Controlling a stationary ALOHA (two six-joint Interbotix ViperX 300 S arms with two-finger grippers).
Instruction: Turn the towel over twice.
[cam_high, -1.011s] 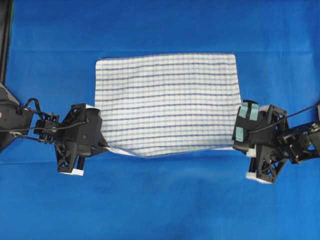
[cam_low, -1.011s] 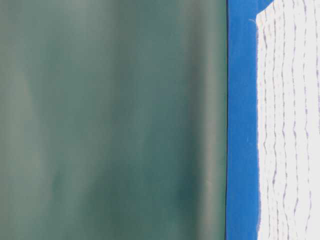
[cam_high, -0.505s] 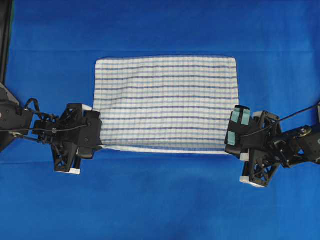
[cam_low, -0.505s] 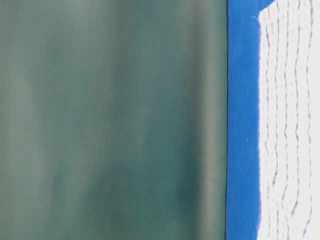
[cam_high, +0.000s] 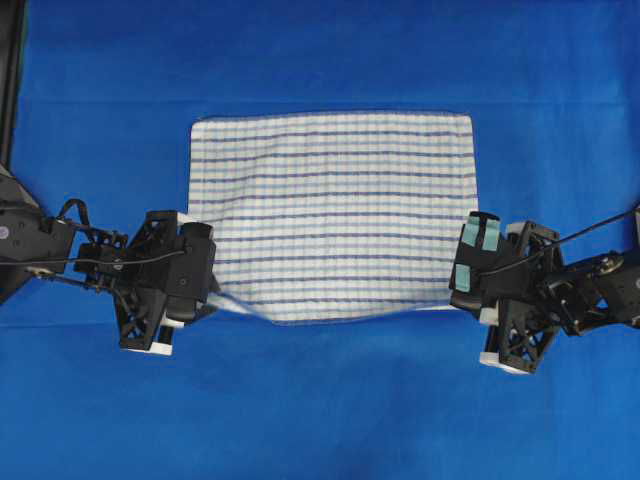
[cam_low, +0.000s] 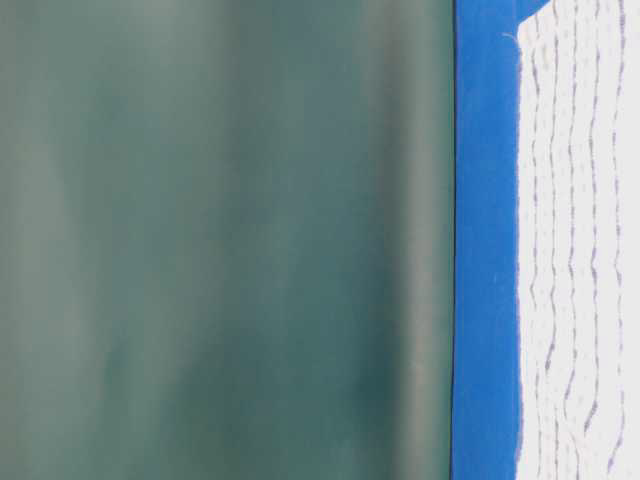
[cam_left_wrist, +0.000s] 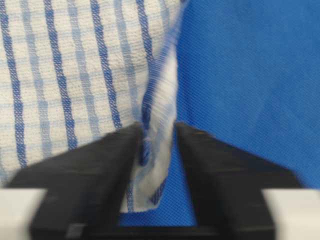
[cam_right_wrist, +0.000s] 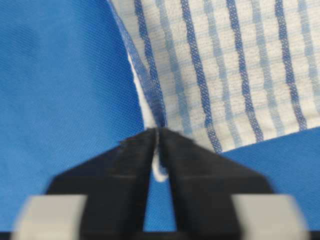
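The towel (cam_high: 330, 210), white with dark-blue and light-blue stripes, lies spread flat on the blue tablecloth (cam_high: 330, 400). My left gripper (cam_high: 211, 296) is at its near left corner. In the left wrist view its jaws (cam_left_wrist: 157, 129) stand apart, with the towel's corner (cam_left_wrist: 155, 165) hanging loosely between them and blue cloth showing in the gap. My right gripper (cam_high: 461, 290) is at the near right corner. There the fingertips (cam_right_wrist: 158, 132) are pinched together on the towel's hem (cam_right_wrist: 150, 85). The towel's near edge bows outward between the two grippers.
Blue tablecloth surrounds the towel on every side, with wide room toward the near and far edges. In the table-level view the towel (cam_low: 580, 250) lies flat on the cloth before a plain green backdrop (cam_low: 220, 240).
The left jaws have parted around the towel corner and that gripper has shifted slightly right. The towel's near edge, straight half a second ago, now bows. The right arm has stayed put.
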